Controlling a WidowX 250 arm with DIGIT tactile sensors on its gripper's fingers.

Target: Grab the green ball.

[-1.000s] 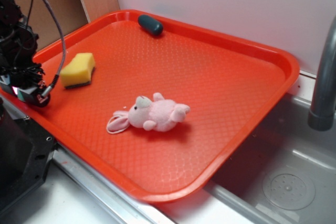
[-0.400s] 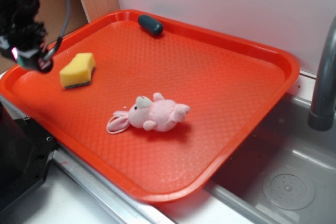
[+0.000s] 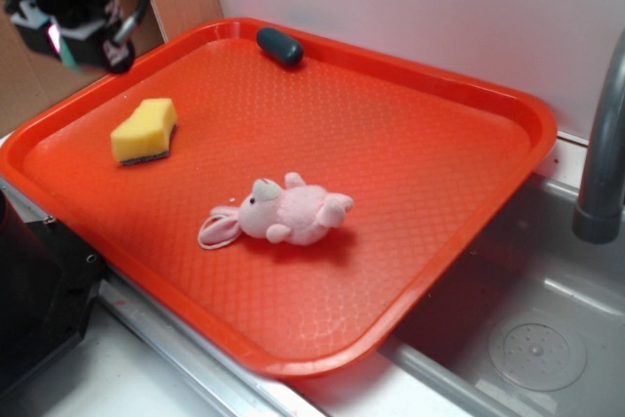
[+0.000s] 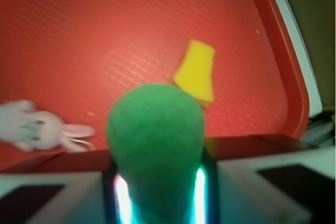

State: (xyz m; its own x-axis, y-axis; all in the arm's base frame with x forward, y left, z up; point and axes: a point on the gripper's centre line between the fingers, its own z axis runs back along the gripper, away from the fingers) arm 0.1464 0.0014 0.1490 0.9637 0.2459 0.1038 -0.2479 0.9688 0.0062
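Note:
In the wrist view the green ball (image 4: 155, 145) fills the lower middle, squeezed between the two fingers of my gripper (image 4: 157, 192), which is shut on it and held well above the tray. In the exterior view the gripper (image 3: 83, 36) hangs in the air at the upper left, above the tray's left corner; the ball itself is hidden there behind the gripper.
An orange tray (image 3: 469, 95) holds a yellow sponge (image 3: 145, 131) at the left, a pink plush bunny (image 3: 283, 213) in the middle and a dark teal capsule (image 3: 279, 46) at the far rim. A steel sink (image 3: 537, 339) and a tap (image 3: 604, 144) lie to the right.
The gripper has risen from the tray's left edge up into the air and a little toward the back, carrying the ball. Nothing on the tray has moved.

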